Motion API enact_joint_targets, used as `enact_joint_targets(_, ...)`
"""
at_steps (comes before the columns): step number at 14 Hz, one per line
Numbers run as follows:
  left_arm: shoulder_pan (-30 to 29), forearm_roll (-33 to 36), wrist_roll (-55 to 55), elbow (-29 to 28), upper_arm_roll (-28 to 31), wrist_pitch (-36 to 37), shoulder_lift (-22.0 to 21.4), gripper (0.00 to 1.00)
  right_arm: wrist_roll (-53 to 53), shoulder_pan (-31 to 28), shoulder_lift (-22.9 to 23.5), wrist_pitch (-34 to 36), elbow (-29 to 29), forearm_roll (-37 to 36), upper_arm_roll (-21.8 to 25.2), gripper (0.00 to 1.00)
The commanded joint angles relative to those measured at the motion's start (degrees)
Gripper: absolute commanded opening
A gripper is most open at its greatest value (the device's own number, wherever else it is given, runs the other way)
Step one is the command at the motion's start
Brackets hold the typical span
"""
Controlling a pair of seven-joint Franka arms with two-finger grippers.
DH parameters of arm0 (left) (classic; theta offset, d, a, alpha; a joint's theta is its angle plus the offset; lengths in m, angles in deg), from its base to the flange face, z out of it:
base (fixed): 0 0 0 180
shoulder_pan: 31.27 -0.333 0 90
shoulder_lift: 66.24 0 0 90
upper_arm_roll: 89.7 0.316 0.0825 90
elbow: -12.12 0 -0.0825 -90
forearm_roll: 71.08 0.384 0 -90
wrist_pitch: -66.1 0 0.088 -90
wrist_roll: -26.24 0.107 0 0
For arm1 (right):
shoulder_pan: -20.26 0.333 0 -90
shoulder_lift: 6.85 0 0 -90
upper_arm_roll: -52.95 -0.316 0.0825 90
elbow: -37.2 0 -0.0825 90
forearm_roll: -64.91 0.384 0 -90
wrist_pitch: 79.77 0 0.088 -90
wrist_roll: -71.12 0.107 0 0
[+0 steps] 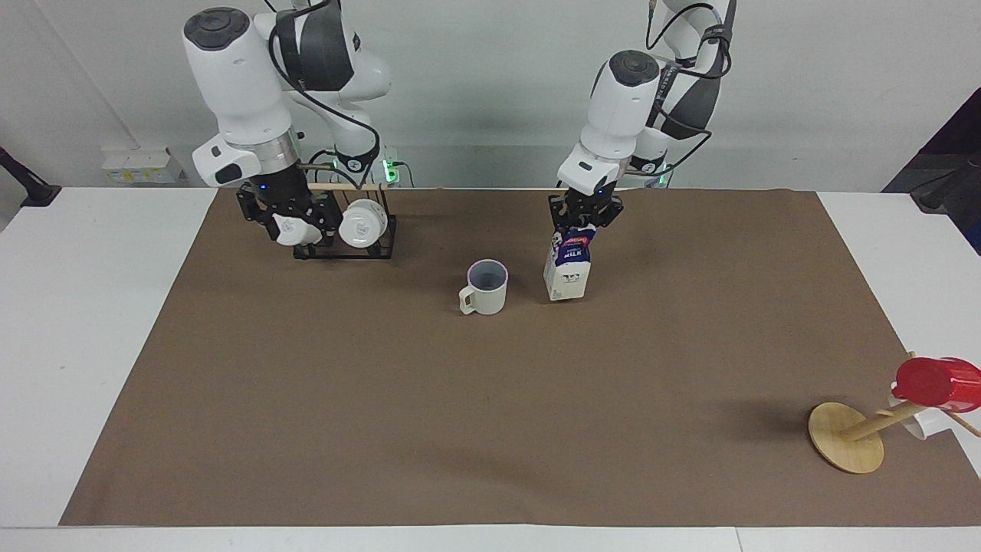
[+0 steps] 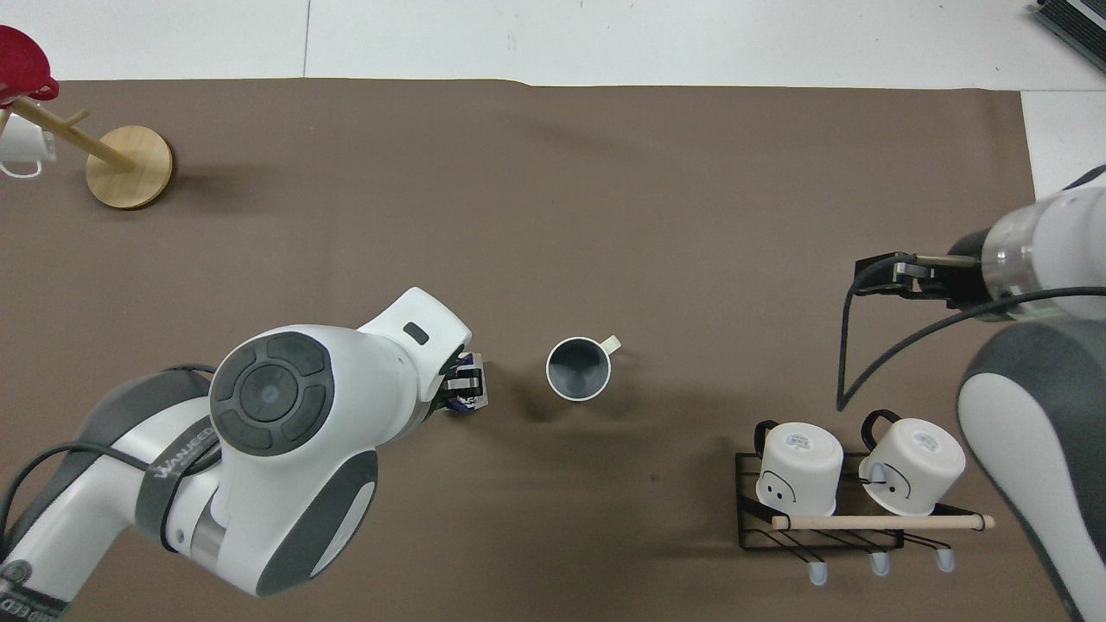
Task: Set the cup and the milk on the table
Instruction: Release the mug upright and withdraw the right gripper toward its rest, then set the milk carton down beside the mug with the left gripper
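The cup point(image 1: 487, 286) stands upright on the table's brown mat point(image 1: 490, 414), free of both grippers; in the overhead view point(image 2: 578, 369) its grey inside shows. My left gripper point(image 1: 580, 225) is shut on the top of the milk point(image 1: 568, 270) and holds it slightly tilted, low at the mat beside the cup, toward the left arm's end. I cannot tell whether its base touches. From overhead only an edge of the milk point(image 2: 473, 390) shows under the left gripper point(image 2: 462, 387). My right gripper point(image 1: 285, 224) is open and empty, up over the mat in front of the mug rack.
A black wire rack point(image 1: 379, 249) with two white logo mugs point(image 1: 359, 228) stands near the robots at the right arm's end; it also shows overhead point(image 2: 821, 531). An upright wooden stand point(image 1: 845, 437) with a red cup point(image 1: 935, 381) stands at the left arm's end, farthest from the robots.
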Motion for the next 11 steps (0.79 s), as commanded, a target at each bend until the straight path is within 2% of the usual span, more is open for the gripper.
enact_joint_targets(1, 1.9, -0.5, -2.0, 1.7, 1.0, -1.5, 3.2, 0.35, -4.8, -3.6, -1.2, 2.0, -0.3, 0.1, -0.6, 1.0)
enact_joint_targets(3, 2.0, -0.5, -2.1, 1.9, 1.0, -1.9, 3.8, 0.38, -6.5, -5.2, -1.2, 2.8, -2.0, 0.0, -0.6, 1.0)
enact_joint_targets(5, 2.1, -0.5, -3.2, 1.9, 1.0, -1.5, 3.8, 0.66, -6.6, -5.9, -0.7, 6.2, -5.7, -0.2, -0.6, 1.0)
enact_joint_targets(6, 2.1, -0.5, -3.2, 1.9, 1.0, -1.2, 3.8, 0.95, -6.6, -6.0, -0.6, 8.4, -7.9, -0.6, -0.6, 1.0)
enact_joint_targets(7, 2.0, -0.5, -3.3, 1.9, 1.0, -0.8, 3.7, 1.0, -6.8, -6.1, -0.6, 10.6, -9.8, -0.7, -0.6, 1.0)
enact_joint_targets(9, 2.0, -0.5, -3.2, 1.9, 1.0, 0.0, 3.0, 1.0, -7.4, -6.1, -0.8, 15.2, -13.7, -0.8, -0.4, 1.0)
enact_joint_targets(11, 1.5, -0.5, -2.7, 3.4, 1.1, 4.4, 0.8, 1.0, -7.5, -6.1, -1.2, 18.0, -15.9, -1.4, 0.5, 1.0)
